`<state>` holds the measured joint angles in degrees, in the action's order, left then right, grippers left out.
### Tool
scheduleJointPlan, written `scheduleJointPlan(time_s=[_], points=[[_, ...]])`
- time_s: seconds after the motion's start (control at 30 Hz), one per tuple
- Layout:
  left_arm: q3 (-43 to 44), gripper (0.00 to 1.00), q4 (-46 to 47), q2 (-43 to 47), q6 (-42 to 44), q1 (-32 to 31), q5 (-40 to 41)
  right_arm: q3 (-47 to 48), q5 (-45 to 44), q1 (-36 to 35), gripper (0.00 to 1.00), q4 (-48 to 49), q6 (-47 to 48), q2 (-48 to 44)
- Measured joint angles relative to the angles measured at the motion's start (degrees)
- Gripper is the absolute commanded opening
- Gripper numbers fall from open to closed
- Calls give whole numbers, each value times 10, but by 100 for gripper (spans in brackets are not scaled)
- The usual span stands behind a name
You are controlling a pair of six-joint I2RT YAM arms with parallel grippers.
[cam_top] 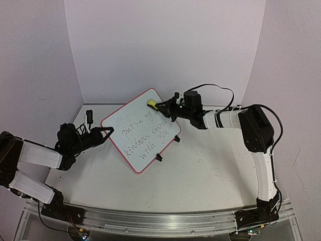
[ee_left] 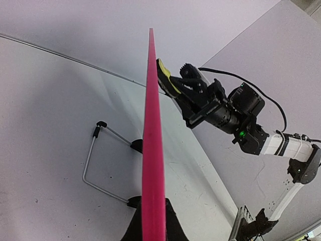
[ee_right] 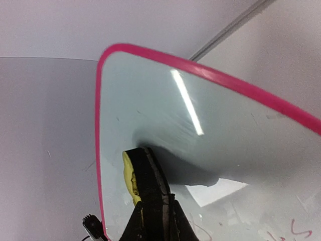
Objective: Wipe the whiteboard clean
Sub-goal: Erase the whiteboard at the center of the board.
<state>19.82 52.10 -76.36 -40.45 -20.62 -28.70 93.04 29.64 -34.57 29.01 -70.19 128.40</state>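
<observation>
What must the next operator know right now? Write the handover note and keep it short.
Left gripper: fingers shut on the whiteboard at its left corner, holding it tilted.
Right gripper: shut on the yellow eraser, set against the board near its far corner.
Done: the patch around the eraser looks clean.
Left: the handwritten lines across the middle are not yet erased; wipe down over them.
</observation>
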Motion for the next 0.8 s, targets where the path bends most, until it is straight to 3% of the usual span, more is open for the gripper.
scheduleJointPlan(time_s=[0.13,0.3,0.63,0.8], points=[[0,0,0,0,0,0,0,-79,9,-3,0,44,-9,-24],[0,0,0,0,0,0,0,-88,15,-4,0,62,-17,-24],[0,0,0,0,1,1,6,109,30,-30,0,-30,-16,39],[0,0,0,0,4,1,4,94,27,-41,0,-23,-8,38]])
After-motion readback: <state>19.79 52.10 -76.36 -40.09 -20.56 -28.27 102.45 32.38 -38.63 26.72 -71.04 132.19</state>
